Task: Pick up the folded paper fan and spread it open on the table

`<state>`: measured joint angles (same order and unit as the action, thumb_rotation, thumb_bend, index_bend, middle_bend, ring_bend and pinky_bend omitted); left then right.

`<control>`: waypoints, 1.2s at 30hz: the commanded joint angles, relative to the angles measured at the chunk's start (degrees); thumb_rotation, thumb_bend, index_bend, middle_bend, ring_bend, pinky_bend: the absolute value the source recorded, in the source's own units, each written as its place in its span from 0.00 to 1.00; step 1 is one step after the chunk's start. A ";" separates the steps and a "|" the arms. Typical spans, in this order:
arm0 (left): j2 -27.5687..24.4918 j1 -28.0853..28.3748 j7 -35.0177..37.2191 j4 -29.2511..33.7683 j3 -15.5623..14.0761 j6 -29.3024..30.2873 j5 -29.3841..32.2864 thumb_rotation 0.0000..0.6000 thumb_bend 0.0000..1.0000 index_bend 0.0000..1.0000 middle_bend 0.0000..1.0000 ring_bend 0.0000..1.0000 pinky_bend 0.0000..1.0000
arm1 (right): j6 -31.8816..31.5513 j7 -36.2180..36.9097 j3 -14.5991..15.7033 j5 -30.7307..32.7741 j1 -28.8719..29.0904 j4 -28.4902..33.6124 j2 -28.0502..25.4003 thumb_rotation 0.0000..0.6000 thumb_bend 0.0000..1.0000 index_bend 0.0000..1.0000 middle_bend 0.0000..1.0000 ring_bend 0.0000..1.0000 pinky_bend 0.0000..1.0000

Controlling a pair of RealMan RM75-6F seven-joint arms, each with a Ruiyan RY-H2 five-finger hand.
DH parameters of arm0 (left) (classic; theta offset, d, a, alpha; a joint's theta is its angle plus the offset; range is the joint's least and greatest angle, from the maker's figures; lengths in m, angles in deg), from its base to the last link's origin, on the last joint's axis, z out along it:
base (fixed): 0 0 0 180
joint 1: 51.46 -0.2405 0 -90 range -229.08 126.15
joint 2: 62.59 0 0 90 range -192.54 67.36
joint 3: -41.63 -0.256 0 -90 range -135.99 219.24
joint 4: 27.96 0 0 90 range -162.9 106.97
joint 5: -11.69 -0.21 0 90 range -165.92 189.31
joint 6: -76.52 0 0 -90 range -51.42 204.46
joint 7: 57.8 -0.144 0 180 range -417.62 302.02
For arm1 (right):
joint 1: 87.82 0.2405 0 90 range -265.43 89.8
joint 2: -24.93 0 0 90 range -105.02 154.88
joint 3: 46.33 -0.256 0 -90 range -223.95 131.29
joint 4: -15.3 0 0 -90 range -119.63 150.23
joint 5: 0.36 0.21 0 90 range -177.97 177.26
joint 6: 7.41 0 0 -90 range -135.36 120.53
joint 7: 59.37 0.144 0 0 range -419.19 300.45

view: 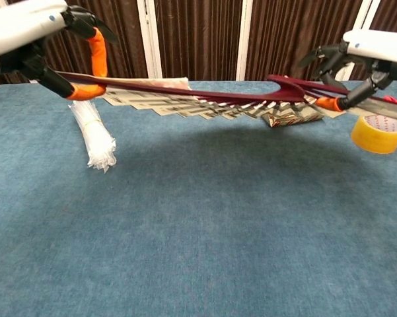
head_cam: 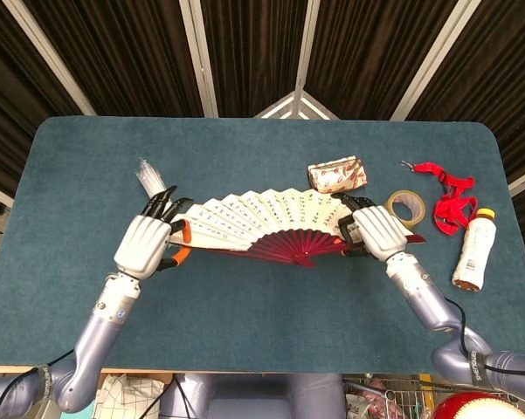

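Chest view shows the paper fan (view: 205, 105) spread above the tabletop (view: 198, 218), both hands' fingers (view: 92, 59) pinching its stiff outer ribs; light, tearable paper

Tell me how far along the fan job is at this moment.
Done: the fan is picked up and spread open. In hand: the left hand and right hand each hold one end, and the chest view shows it in the air above the table. Left: lay it flat on the table and let go.
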<state>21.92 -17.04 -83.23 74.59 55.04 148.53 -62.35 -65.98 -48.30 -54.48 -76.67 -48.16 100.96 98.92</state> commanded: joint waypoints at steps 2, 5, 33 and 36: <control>1.00 0.76 0.66 -0.74 -0.42 -1.24 0.20 1.00 0.43 0.47 0.13 0.00 0.11 | 3.18 0.10 1.51 0.19 0.00 -1.09 0.02 1.00 0.40 0.38 0.13 0.17 0.17; 0.80 1.04 0.64 -0.45 -1.25 -2.22 -0.15 1.00 0.41 0.36 0.08 0.00 0.11 | 8.81 -3.20 3.21 2.09 1.13 -0.87 -1.66 1.00 0.40 0.20 0.10 0.13 0.14; -21.41 -7.82 2.03 12.07 -7.91 3.48 -5.57 1.00 0.22 0.16 0.00 0.00 0.10 | 11.21 -28.90 13.92 11.95 -4.13 -4.15 -5.43 1.00 0.08 0.00 0.00 0.11 0.11; -23.44 -9.11 5.81 11.19 -7.91 4.64 -6.23 1.00 0.22 0.16 0.00 0.00 0.10 | 8.90 -29.38 13.56 10.41 -4.72 -1.97 -6.86 1.00 0.08 0.00 0.00 0.11 0.11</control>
<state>-0.07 -24.95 -79.74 86.41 47.38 152.18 -67.99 -55.93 -77.36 -40.65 -65.31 -52.33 97.65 92.96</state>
